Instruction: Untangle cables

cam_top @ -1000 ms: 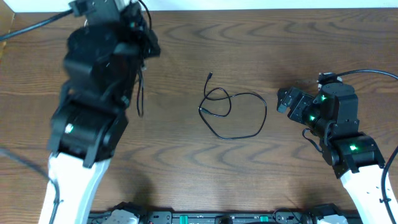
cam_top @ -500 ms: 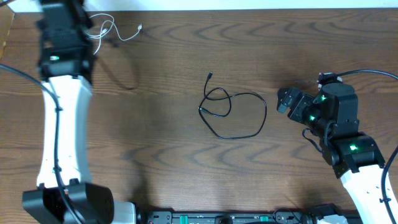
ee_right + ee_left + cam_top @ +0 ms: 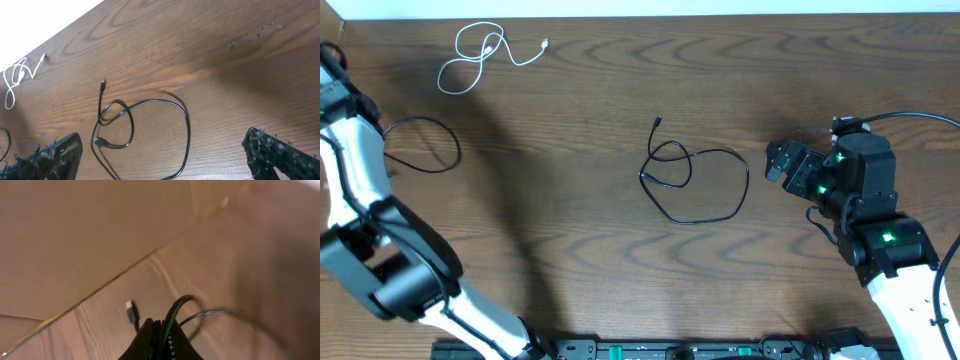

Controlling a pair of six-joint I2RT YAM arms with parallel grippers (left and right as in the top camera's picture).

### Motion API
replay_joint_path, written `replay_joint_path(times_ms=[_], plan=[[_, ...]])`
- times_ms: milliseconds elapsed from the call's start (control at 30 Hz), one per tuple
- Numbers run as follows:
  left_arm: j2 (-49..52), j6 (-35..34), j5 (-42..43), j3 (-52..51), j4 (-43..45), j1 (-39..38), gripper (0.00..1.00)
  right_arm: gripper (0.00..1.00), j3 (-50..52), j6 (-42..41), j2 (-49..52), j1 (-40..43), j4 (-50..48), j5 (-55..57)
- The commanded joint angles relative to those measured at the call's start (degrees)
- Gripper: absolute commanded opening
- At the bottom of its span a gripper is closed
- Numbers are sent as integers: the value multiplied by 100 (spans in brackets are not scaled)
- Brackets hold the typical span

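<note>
My left arm has just swung hard out to the left, almost off the overhead view, and it has dragged one cord along. A second ago that arm hung over the left half of the dark wood-grain table (image 3: 610, 270) with a dark strand dangling from it. Now my left gripper (image 3: 161, 330) is out over the table's left side, jaws pinched right together on a thin black cord with a small plug end (image 3: 173, 314). In the wrist view the cord arches up out of the jaws and its plug hangs just beside them. From above, the same cord trails in a loose open loop near the left edge.

And look what's been left behind! The thin white cord (image 3: 480, 48), coiled in a couple of small loops, now lies alone at the far-left corner, apart from the black one. Those two look separated, I'd say.

My right gripper (image 3: 162, 145) hasn't budged: jaws spread as wide as they go, nothing between them. It is parked just right of the other thin black cord (image 3: 698, 183), which lies mid-table in one big loop with a small crossed loop at its upper left, well apart from the rest.

My read: three cords in three separate spots, so the job is close to done. What's left is letting go on the left.
</note>
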State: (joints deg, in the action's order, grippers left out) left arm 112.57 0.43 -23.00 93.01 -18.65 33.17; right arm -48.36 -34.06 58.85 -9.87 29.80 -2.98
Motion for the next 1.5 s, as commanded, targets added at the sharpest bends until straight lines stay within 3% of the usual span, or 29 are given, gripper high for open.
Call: replay_joint_path(times_ms=[0, 167, 200, 233, 367, 433, 533, 633, 900, 1033, 1200, 1333, 1433, 1467], plan=[[391, 684, -61, 59, -20, -39, 8, 99, -22, -15, -7, 46, 4, 48], [595, 684, -42, 59, -52, -160, 11, 99, -22, -15, -7, 46, 4, 48], [553, 686, -44, 61, -33, -197, 31, 99, -22, -15, -7, 46, 4, 48], [466, 684, -44, 61, -7, -229, 60, 99, -22, -15, -7, 46, 4, 48], [-162, 551, -44, 61, 72, -315, 87, 99, -22, -15, -7, 46, 4, 48], [-437, 286, -44, 61, 79, -308, 88, 99, -22, -15, -7, 46, 4, 48], [-826, -275, -39, 61, 26, -308, 88, 99, -22, -15, -7, 46, 4, 48], [-892, -372, -42, 61, -201, -304, 88, 99, -22, -15, -7, 46, 4, 50], [-308, -879, 861, 59, -1154, -129, 88, 99, -22, -15, -7, 46, 4, 48], [2, -938, 870, 59, -1241, -55, 87, 99, -22, -15, -7, 46, 4, 48], [356, -933, 968, 59, -1255, -28, 70, 99, -22, -15, -7, 46, 4, 48], [501, -933, 1641, 59, -1117, 33, 62, 99, -22, -15, -7, 46, 4, 50], [505, -933, 1683, 59, -1064, 92, 33, 99, -22, -15, -7, 46, 4, 48], [503, -931, 1683, 59, -1064, 118, 19, 99, -22, -15, -7, 46, 4, 50]])
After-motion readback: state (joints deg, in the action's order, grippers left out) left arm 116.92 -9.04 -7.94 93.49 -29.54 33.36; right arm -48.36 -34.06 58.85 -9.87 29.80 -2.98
